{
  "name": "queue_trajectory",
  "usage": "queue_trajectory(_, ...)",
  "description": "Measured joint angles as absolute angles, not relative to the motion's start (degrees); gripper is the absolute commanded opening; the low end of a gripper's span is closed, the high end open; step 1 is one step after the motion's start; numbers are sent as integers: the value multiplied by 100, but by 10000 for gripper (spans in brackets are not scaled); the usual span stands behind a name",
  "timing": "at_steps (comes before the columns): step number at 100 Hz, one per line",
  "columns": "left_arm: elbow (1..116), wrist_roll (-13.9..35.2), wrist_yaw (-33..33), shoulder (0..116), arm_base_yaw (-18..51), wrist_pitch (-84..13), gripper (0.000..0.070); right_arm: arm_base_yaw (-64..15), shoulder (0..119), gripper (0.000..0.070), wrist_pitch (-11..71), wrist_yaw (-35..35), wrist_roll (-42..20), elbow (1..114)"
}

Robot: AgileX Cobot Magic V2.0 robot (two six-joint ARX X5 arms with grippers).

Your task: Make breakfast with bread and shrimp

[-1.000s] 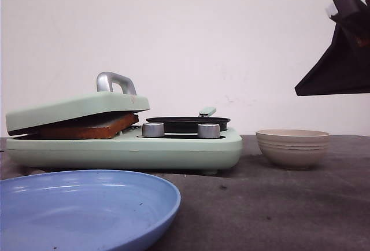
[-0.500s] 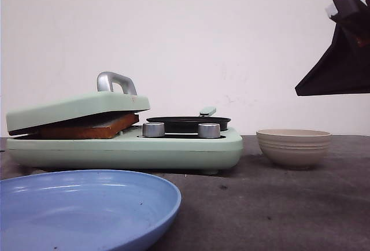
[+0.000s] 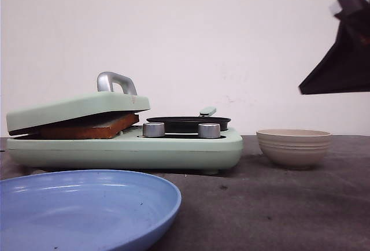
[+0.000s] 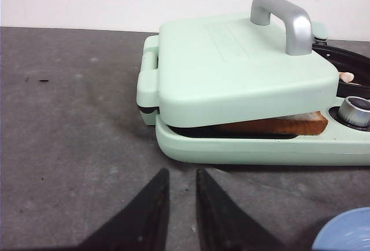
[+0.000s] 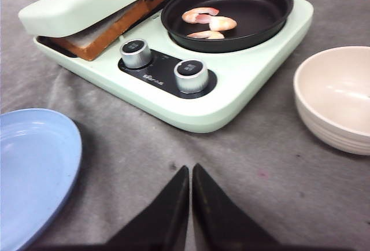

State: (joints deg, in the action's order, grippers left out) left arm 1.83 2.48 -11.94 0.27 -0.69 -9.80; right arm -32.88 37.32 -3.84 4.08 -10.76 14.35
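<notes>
Toasted bread [image 5: 110,28] with brown crust lies in the mint-green breakfast maker [image 3: 173,147], and the press lid [image 4: 231,60] rests tilted on top of it. The same bread [image 4: 277,125] [image 3: 87,128] shows under the lid in the other views. A few pink shrimp [image 5: 202,22] lie in the black pan [image 5: 248,8] on the maker's other half. My left gripper [image 4: 182,173] hovers over the table in front of the lid side, slightly open and empty. My right gripper [image 5: 191,167] is shut and empty, above the table in front of the knobs.
An empty beige bowl [image 5: 341,95] [image 3: 293,147] stands to the right of the maker. An empty blue plate [image 3: 81,205] [image 5: 29,164] sits at the front left. Two silver knobs [image 5: 134,52] face front. The lid has a metal handle [image 4: 286,17]. My right arm [image 3: 341,60] hangs at the upper right.
My right arm has shifted slightly to the right in the front view. The maker, bowl and plate have not moved.
</notes>
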Motion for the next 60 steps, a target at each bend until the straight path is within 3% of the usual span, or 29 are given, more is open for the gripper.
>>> queue_trajectory(28,183,248,-1197,27,-69,-980,0,-2700,1959,0,316,104,-196,1435)
queue_trajectory(51,183,248,-1194,27,-69,-978,0,-1743,707,0,2060,290,176,1420)
queue_trajectory(60,183,248,-1197,27,-69,-980,0,-1400,294,0,2294,296,198,1249)
